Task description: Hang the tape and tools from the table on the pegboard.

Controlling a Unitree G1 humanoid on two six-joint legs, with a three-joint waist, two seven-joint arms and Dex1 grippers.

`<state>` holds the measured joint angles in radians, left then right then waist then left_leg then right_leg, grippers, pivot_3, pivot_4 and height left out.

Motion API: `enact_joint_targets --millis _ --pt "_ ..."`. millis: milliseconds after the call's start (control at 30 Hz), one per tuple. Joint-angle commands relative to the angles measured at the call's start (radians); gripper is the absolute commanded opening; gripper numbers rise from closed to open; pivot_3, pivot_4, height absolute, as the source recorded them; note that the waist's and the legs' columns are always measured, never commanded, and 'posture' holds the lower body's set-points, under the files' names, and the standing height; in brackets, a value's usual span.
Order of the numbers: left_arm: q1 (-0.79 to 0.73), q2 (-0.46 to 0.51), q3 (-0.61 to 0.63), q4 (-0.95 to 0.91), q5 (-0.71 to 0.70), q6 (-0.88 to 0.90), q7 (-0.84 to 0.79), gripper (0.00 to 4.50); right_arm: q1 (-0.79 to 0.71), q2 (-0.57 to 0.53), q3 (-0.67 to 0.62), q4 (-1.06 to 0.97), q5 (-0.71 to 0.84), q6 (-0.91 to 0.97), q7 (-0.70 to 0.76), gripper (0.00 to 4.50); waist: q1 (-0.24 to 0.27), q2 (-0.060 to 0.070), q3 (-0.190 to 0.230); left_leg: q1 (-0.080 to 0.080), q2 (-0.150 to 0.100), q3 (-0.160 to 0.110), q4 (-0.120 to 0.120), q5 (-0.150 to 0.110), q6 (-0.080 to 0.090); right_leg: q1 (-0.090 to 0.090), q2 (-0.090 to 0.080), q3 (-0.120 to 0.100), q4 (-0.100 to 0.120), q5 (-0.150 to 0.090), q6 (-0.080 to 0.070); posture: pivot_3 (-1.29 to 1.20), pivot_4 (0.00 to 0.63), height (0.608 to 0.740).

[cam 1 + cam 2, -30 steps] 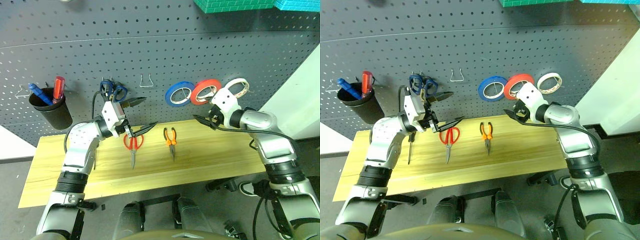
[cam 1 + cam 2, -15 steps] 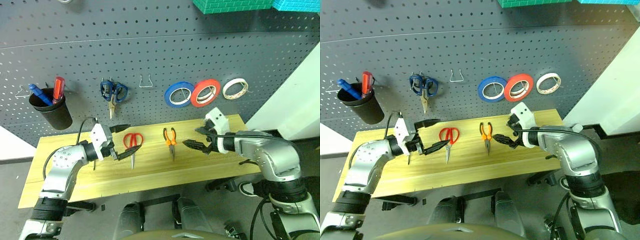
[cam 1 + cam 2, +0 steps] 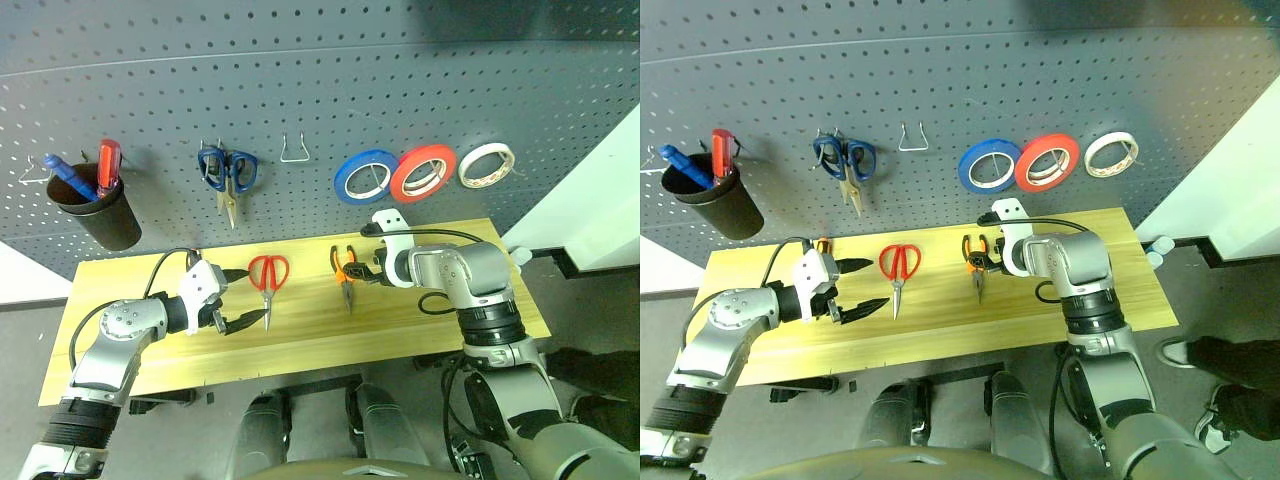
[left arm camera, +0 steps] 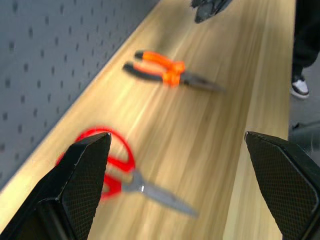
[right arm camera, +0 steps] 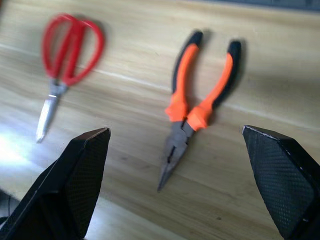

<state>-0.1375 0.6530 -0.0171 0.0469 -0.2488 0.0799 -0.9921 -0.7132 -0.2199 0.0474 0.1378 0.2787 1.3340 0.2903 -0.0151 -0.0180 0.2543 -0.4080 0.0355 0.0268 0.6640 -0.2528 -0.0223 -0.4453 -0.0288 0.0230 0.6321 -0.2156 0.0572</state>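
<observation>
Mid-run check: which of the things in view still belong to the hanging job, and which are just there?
For the job:
- red-handled scissors, on the table
- orange-and-black pliers, on the table
- pegboard

Just there:
- blue-handled scissors, already hung
- blue, red and white tape rolls, already hung
- black cup with screwdrivers

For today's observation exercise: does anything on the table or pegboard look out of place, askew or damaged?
Nothing stands out. The red-handled scissors and orange-and-black pliers lie flat and apart on the light wooden table. Three tape rolls and the blue-handled scissors hang neatly on the dark grey pegboard.
</observation>
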Motion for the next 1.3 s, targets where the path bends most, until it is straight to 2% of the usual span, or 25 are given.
enact_joint_targets --millis 33,300,433,533,1067,1300 --pt "-0.045 -0.002 -0.007 0.017 0.012 0.007 0.002 4.5 -0.062 0.048 -0.038 0.089 -0.029 -0.044 -0.062 4.4 0.001 0.0 0.013 0.0 0.0 0.0 0.0 0.0 0.0 0.0 0.0 0.0 0.0 0.0 0.0 0.07 0.341 0.74" --pt "-0.071 -0.028 -0.03 0.005 0.026 0.06 0.022 4.5 -0.14 0.097 -0.056 0.27 -0.063 -0.135 -0.106 4.4 0.0 0.002 0.05 -0.005 0.0 0.0 -0.002 -0.001 0.001 -0.006 -0.001 0.0 0.0 0.0 0.003 0.09 0.38 0.74" --pt "-0.073 -0.038 -0.028 -0.029 0.004 0.091 0.021 4.5 -0.159 0.103 -0.035 0.343 -0.088 -0.18 -0.107 4.4 0.001 0.001 0.06 -0.017 0.0 0.0 -0.002 -0.001 0.001 -0.02 -0.001 0.0 0.004 0.002 0.006 0.11 0.395 0.74" --pt "-0.095 -0.05 -0.018 -0.044 -0.005 0.097 0.032 4.5 -0.171 0.113 -0.033 0.39 -0.099 -0.208 -0.107 4.4 0.001 0.002 0.074 -0.018 0.0 0.0 -0.002 -0.001 0.001 -0.021 -0.001 0.0 0.005 0.002 0.006 0.12 0.399 0.74" --pt "-0.118 -0.046 -0.005 -0.031 0.005 0.117 0.044 4.5 -0.236 0.128 -0.065 0.448 -0.106 -0.2 -0.11 4.4 0.001 0.002 0.091 -0.02 0.0 0.0 -0.003 -0.001 0.001 -0.023 -0.002 -0.001 0.004 0.002 0.006 0.11 0.382 0.74" --pt "-0.122 -0.057 -0.012 -0.026 0.012 0.111 0.057 4.5 -0.292 0.168 -0.099 0.553 -0.11 -0.245 -0.151 4.4 -0.001 0.002 0.091 -0.02 0.0 0.0 -0.004 -0.001 0.001 -0.023 -0.001 -0.001 0.003 0.002 0.006 0.11 0.364 0.74"
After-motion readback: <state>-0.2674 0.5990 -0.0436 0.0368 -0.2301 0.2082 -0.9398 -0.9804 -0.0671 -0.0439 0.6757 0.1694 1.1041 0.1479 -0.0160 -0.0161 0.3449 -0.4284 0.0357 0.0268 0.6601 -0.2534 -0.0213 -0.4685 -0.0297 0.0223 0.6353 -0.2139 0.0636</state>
